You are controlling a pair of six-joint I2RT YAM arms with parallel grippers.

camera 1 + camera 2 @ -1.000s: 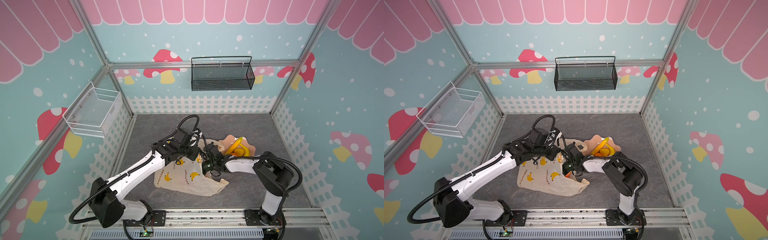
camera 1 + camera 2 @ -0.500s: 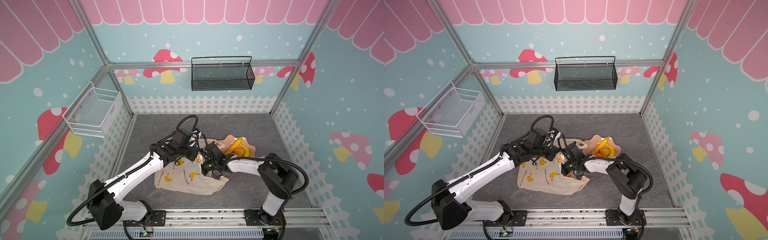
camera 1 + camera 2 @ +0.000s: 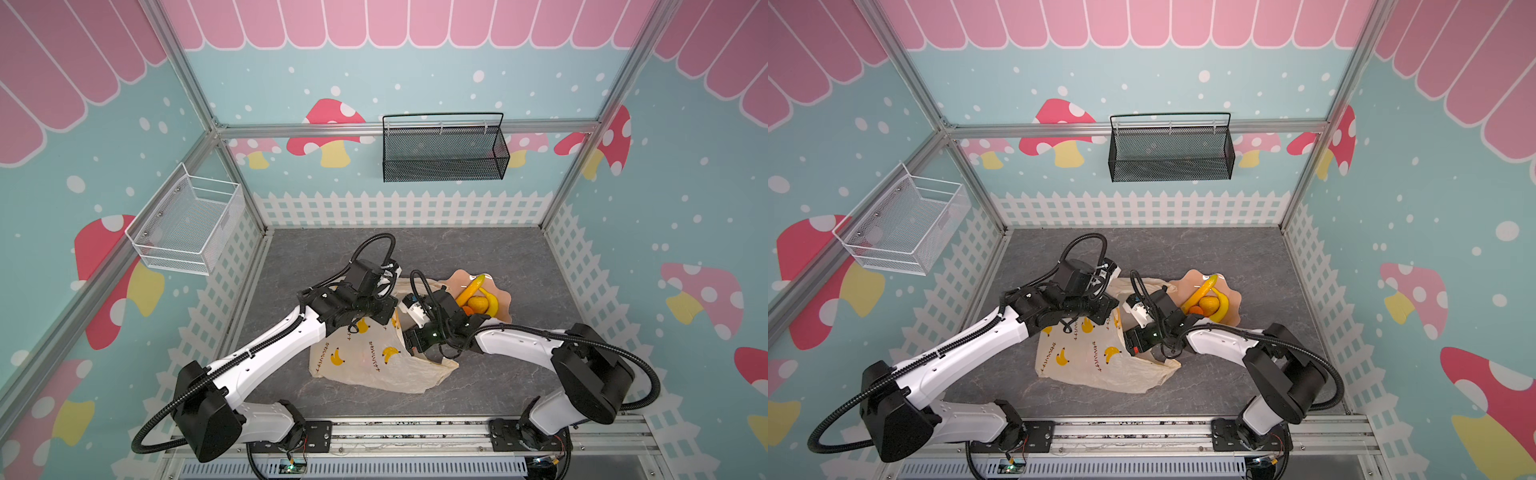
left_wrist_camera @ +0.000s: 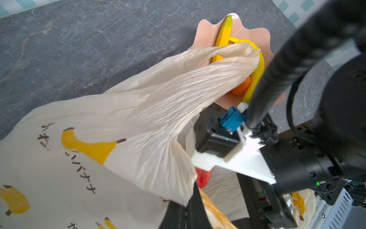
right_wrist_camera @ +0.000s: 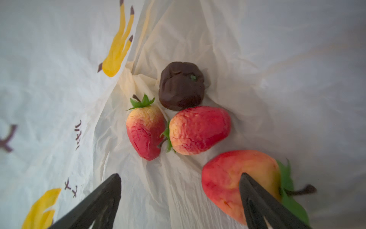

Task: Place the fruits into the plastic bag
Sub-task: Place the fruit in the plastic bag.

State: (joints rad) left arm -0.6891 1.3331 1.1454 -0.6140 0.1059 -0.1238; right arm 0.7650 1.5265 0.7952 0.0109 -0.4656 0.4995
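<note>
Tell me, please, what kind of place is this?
Probably a robot test booth dressed like a toy shop: an aluminium frame, walls printed with mushrooms, and a left arm and right arm mounted on a rail.

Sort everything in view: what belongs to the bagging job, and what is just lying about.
Job: plastic bag, strawberries, dark brown fruit, bananas, tangerine.
Lying about: pink plate, black wire basket, white mesh basket.

Teal walls (image 3: 415,75) bore pink scallops, mushrooms and white fencing. The floor (image 3: 498,257) was marbled grey. 1 black mesh basket (image 3: 444,153) hung above its back edge, 1 white basket (image 3: 187,224) above its left.
</note>
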